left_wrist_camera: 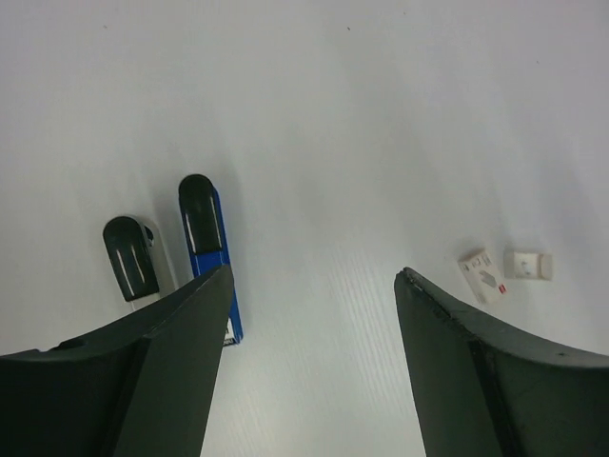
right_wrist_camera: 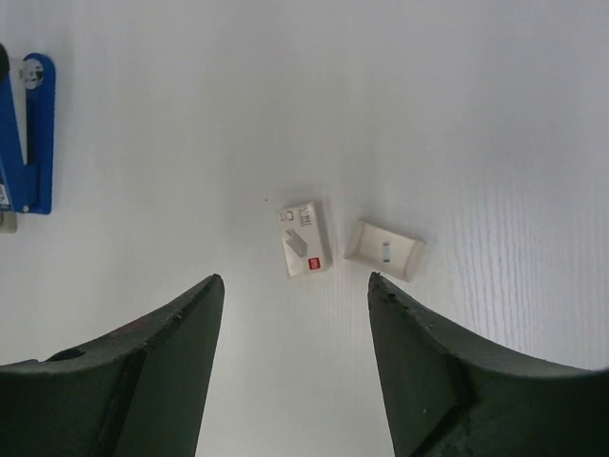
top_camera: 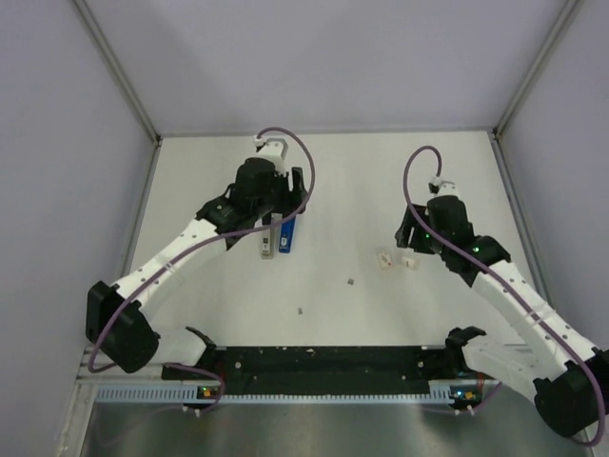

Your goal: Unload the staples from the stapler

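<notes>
— Nearest the arm bases, what's on the table [top_camera: 381, 314]?

— A few dark specks [top_camera: 302, 309], too small to tell whether they're staples. Beyond them, two small white boxes [right_wrist_camera: 304, 238] lie side by side, just ahead of the right gripper [right_wrist_camera: 295, 281]. Its fingers are spread with nothing between them.

— And the stapler [left_wrist_camera: 209, 249]?

— It lies flat further out, left of centre, under the left gripper [left_wrist_camera: 314, 276]. That one is released and empty too. In the wrist view one finger overlaps the blue body, and the other is well off to the side. A grey bar [left_wrist_camera: 130, 257] with a black end lies just beside the stapler, parallel to it.

— So what's the risk?

— I'd say a straight descent from here straddles bare table rather than the stapler. Or that one finger lands on top and skids it. If the gripper shifts over, a finger could wedge between bar and stapler, or pinch both together. The stapler is also slim and lies loose, so prying it open may only push it along.
</notes>
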You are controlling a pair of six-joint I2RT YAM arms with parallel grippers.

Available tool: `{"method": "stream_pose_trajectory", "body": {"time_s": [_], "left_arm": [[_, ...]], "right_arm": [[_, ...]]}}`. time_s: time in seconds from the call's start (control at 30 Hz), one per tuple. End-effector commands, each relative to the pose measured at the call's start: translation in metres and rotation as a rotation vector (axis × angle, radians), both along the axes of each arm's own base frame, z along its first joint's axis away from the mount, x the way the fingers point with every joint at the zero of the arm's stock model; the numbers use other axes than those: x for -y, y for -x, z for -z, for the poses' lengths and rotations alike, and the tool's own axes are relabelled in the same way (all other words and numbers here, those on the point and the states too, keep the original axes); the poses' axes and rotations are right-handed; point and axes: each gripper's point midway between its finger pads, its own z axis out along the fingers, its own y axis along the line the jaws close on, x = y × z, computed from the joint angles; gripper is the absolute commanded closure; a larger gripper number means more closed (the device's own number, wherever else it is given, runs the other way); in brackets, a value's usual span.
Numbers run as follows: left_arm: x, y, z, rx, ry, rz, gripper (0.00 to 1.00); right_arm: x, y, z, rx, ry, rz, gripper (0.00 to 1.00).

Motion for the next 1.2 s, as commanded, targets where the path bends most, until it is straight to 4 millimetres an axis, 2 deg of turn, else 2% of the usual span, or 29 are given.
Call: {"method": "stream_pose_trajectory", "body": {"time_s": [0.0,0.17,0.4,0.63,0.9,1.17], "left_arm": [[0.015,0.035,0.009,-0.059,0.086,0.108,0.26],[0.022,0.068,0.027,-0.093,0.135,0.177,0.27],[0.033,0.093,0.046,-0.133,0.13,0.243,0.28],[0.037,0.098,0.058,-0.147,0.106,0.272,0.28],[0.037,0.102,0.067,-0.166,0.089,0.291,0.28],[0.035,0.101,0.065,-0.151,0.073,0.295,0.28]], "right_arm": [[0.029,-0.011,0.017,-0.047,0.041,0.135,0.38],[0.049,-0.022,0.043,-0.111,0.045,0.233,0.41],[0.061,-0.023,0.075,-0.189,0.054,0.302,0.43],[0.063,-0.013,0.106,-0.267,0.065,0.324,0.47],[0.061,-0.01,0.119,-0.305,0.068,0.32,0.52],[0.062,-0.01,0.136,-0.355,0.093,0.32,0.58]]}}
